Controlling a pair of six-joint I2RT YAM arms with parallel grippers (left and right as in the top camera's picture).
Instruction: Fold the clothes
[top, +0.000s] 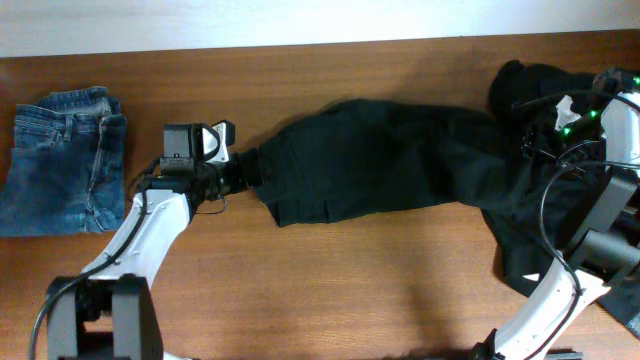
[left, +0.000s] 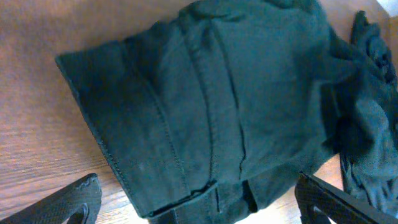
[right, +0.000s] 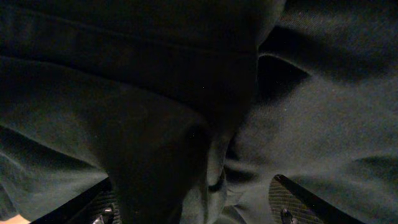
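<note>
A pair of faded blue jeans (top: 65, 160) lies folded at the far left of the table. A long black garment (top: 370, 160) stretches across the middle and runs into a heap of black clothes (top: 530, 200) at the right. My left gripper (top: 252, 170) is at the garment's left end, open. In the left wrist view the stitched hem (left: 186, 124) lies between its two fingers (left: 68, 202), which stand wide apart. My right gripper (top: 535, 120) hangs over the heap, open. A raised fold of black fabric (right: 186, 162) bulges between its pads (right: 305, 202).
Bare brown wood (top: 330, 290) spreads along the front of the table. The table's back edge meets a white wall (top: 300, 20). My right arm's white links (top: 560, 290) and cables cross the heap at the right.
</note>
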